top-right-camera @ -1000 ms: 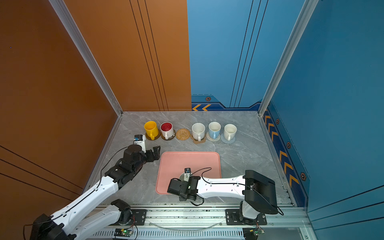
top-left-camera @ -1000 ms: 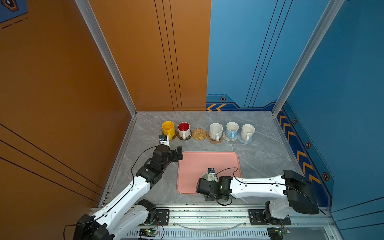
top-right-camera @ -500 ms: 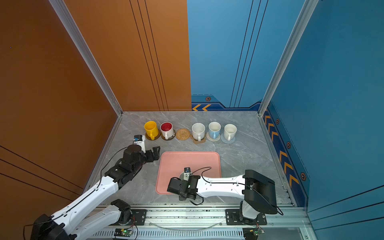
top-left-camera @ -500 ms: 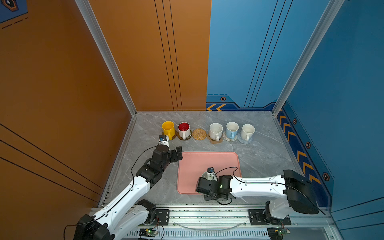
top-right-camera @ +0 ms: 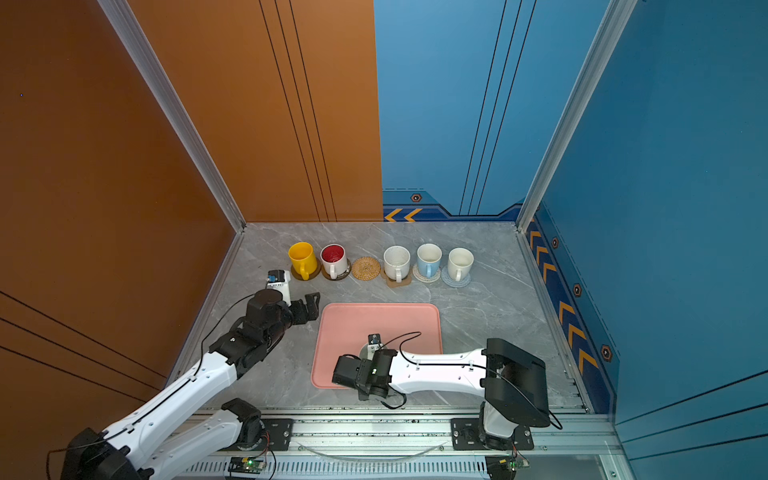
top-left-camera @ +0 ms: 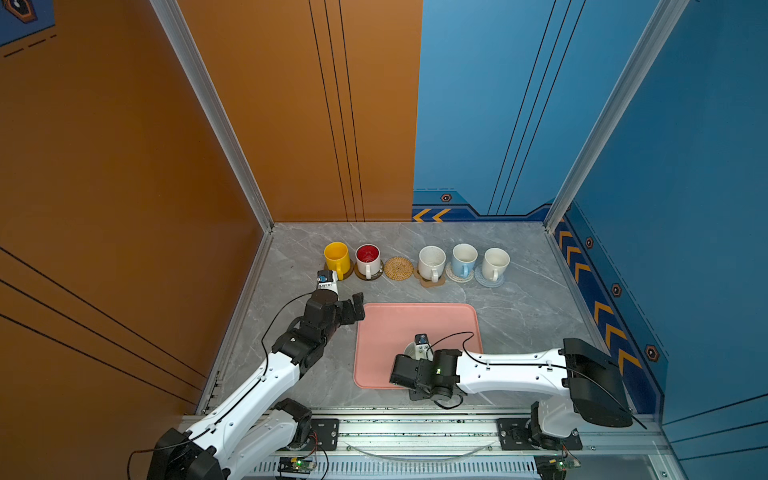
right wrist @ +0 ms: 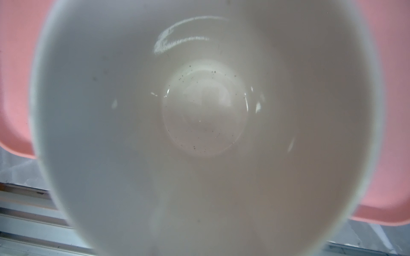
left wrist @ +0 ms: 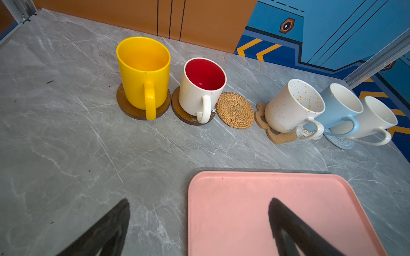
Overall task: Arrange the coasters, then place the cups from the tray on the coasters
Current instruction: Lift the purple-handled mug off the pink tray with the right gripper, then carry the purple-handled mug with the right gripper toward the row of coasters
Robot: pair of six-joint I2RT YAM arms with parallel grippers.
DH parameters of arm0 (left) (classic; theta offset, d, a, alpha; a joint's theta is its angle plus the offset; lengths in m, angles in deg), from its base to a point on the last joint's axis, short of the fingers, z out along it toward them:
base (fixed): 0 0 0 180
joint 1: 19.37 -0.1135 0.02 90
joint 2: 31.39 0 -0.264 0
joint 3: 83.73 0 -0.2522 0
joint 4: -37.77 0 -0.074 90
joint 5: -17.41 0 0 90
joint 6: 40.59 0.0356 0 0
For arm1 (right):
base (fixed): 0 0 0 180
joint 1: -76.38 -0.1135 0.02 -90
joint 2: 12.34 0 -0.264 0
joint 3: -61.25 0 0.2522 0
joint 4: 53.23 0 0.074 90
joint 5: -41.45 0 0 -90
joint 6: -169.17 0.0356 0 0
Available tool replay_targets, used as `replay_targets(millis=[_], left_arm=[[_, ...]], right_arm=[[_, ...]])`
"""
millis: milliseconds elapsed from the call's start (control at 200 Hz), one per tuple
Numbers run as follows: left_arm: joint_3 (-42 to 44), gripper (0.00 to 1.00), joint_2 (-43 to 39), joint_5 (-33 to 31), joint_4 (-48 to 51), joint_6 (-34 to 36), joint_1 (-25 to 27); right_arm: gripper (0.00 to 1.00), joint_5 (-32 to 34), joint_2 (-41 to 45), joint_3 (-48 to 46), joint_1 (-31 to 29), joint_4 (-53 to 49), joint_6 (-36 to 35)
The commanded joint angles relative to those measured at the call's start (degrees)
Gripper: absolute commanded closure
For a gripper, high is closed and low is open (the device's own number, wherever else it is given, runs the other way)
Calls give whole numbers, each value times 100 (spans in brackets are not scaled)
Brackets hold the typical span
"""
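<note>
Along the back stand a yellow cup, a white cup with red inside, a speckled cup, a light blue cup and a plain white cup, each on its own coaster. The tan woven coaster between them is bare. On the pink tray a pale cup sits near the front edge. My right gripper hangs over it, fingers hidden. The cup's inside fills the right wrist view. My left gripper is open and empty at the tray's back left corner.
Orange and blue walls close in the grey marble table on three sides. The metal rail with both arm bases runs along the front. The right arm lies across the tray's front right corner.
</note>
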Motion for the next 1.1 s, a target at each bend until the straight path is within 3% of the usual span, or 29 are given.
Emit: replay_targets(millis=[0, 566, 1096], left_arm=[[74, 2, 7, 109, -68, -49, -67], [75, 2, -1, 68, -18, -71, -87], [74, 2, -30, -130, 52, -123, -100]], right_arm=[[100, 333, 101, 186, 14, -258, -123], [100, 387, 293, 358, 424, -256, -688], [100, 325, 315, 638, 1093, -235, -1663]])
